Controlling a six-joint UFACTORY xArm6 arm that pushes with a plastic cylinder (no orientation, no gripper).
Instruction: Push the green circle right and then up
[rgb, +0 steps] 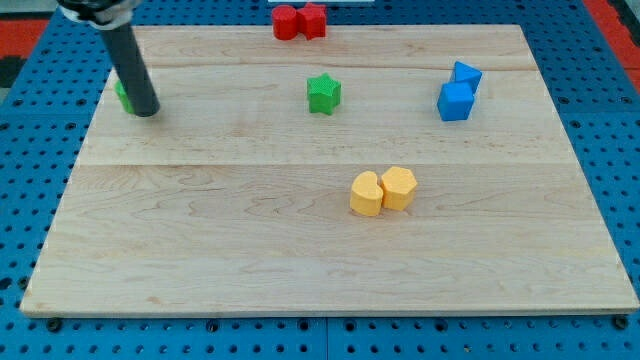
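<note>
The green circle (122, 96) lies near the board's upper left edge, mostly hidden behind my rod; only a sliver of green shows. My tip (146, 111) rests on the board just right of and below that sliver, touching or nearly touching the block. A green star (323, 93) lies to the right, near the top middle.
Two red blocks (299, 21) sit together at the top edge. Two blue blocks (458, 92) sit together at the upper right. Two yellow blocks (383, 190) sit side by side right of centre. The wooden board (200, 250) lies on a blue pegboard.
</note>
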